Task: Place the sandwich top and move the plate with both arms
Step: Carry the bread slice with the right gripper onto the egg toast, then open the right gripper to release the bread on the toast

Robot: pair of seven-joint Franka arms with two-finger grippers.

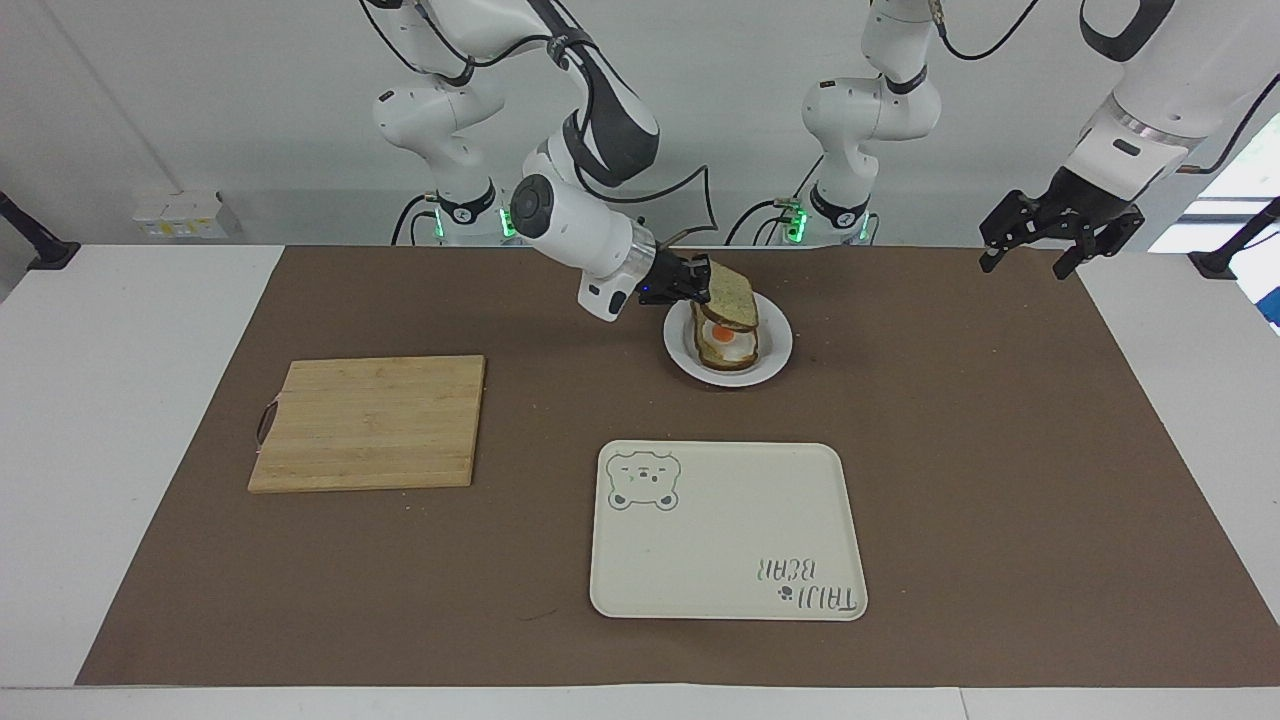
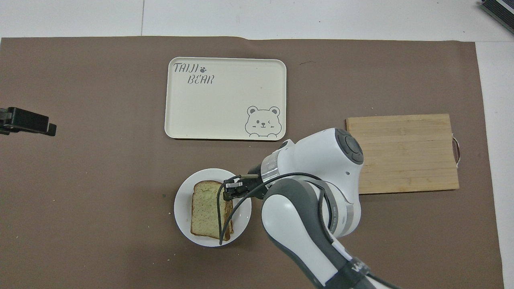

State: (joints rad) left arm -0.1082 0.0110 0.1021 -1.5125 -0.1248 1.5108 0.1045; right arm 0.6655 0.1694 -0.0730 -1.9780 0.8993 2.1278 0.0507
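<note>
Taking the facing view from its left edge, the wooden cutting board lies flat on the brown mat that covers the table, toward the right arm's end and well apart from the plate. Next comes the right arm, reaching in from its base and slanting down toward the plate; the right gripper sits at the plate's edge on the cutting-board side, its jaws clamped on one edge of the sandwich top. That slice is tilted, its gripped edge raised, and it hangs over the egg-topped bread slice lying on the plate, with a sliver of the fried egg showing beneath it; whether the low edge of the sandwich top touches the slice below cannot be told. In the overhead view the sandwich top covers nearly all of that lower slice, and the plate shows as a white ring around both. The cream tray with its bear drawing lies farther from the robots than the plate, apart from it. Last, the left arm waits with the left gripper raised over the mat's edge at the left arm's end, well apart from the plate, jaws spread wide and holding nothing
</note>
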